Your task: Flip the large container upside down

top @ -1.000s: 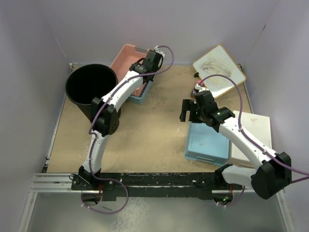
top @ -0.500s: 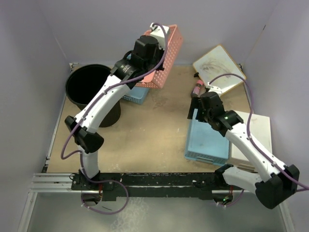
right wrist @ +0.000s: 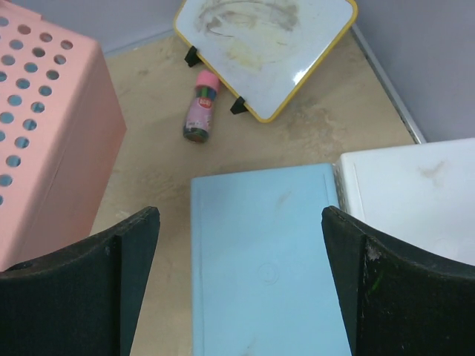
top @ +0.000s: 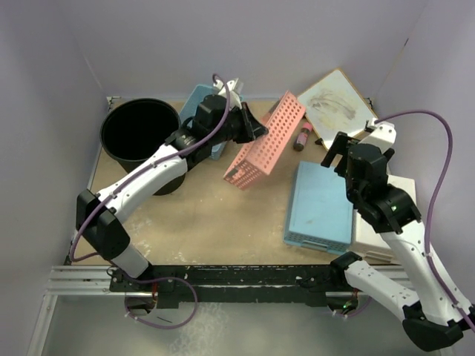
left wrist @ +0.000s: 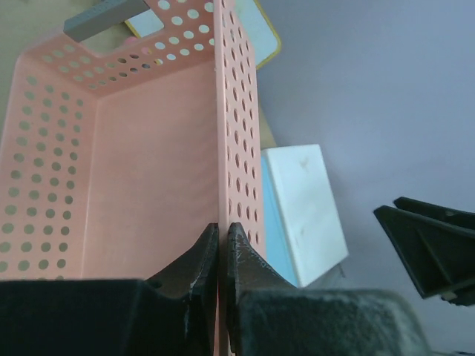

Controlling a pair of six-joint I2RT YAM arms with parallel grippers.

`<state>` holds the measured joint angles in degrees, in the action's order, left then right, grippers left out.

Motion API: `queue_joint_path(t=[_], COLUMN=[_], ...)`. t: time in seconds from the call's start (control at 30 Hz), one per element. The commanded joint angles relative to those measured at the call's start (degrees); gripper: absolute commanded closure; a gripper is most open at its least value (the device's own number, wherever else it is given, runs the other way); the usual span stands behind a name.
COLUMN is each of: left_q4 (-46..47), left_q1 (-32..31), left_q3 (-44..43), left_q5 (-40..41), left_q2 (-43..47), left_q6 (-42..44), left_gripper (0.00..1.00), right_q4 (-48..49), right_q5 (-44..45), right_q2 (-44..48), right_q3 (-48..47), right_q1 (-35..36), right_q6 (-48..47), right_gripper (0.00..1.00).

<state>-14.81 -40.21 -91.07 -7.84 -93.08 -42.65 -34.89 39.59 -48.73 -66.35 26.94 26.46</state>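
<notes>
The large container, a tall black bucket [top: 125, 167], stands upright with its mouth up at the back left of the table, and only the top view shows it. To its right my left gripper [top: 256, 132] is shut on the side wall of a pink perforated basket [top: 266, 144], which hangs tipped on edge above the table. In the left wrist view the fingertips [left wrist: 223, 237] pinch that pink wall [left wrist: 236, 133]. My right gripper [top: 335, 150] is open and holds nothing, raised over an upturned light-blue basket [right wrist: 267, 259].
A second light-blue basket [top: 194, 104] sits behind the left arm, next to the bucket. A yellow-framed whiteboard [top: 338, 104] lies at the back right, with a small pink bottle [top: 302, 137] beside it. A white basket [top: 390, 200] adjoins the upturned blue one [top: 320, 204].
My left arm has lifted the pink basket off the back blue basket and swung it right, tipping it on edge. The right arm has drawn back toward the right.
</notes>
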Motion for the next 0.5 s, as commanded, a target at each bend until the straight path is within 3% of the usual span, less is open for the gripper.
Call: queue_joint_path(t=[0.0,0.17,0.27,0.47], left_q4=[22.3,40.0,41.58,53.89], left_q1=[0.13,0.46,0.77,1.86], left_q3=[10.28,26.31,30.98,40.91], left_q5=[-4.94,-4.41,-4.14,-4.09], left_q2=[8.34,15.31,17.5,18.12], left_q6=[-15.92,-28.73,-31.9,-40.69], left_gripper=[1.0,1.0,1.0,1.0], right_q4=[-1.6,-0.82,-0.18,-0.22], right_q5=[2.96,0.7,-1.35,-0.75], right_q2=[-2.04,-3.11,-3.32,-4.58], right_q3=[-1.12,-0.92,0.39,0.43], right_q1=[-0.18,-0.14,-0.13,-0.13], right_q6=[-1.5,0.6,2.27,2.32], right_gripper=[0.08,0.07,0.07,0.07])
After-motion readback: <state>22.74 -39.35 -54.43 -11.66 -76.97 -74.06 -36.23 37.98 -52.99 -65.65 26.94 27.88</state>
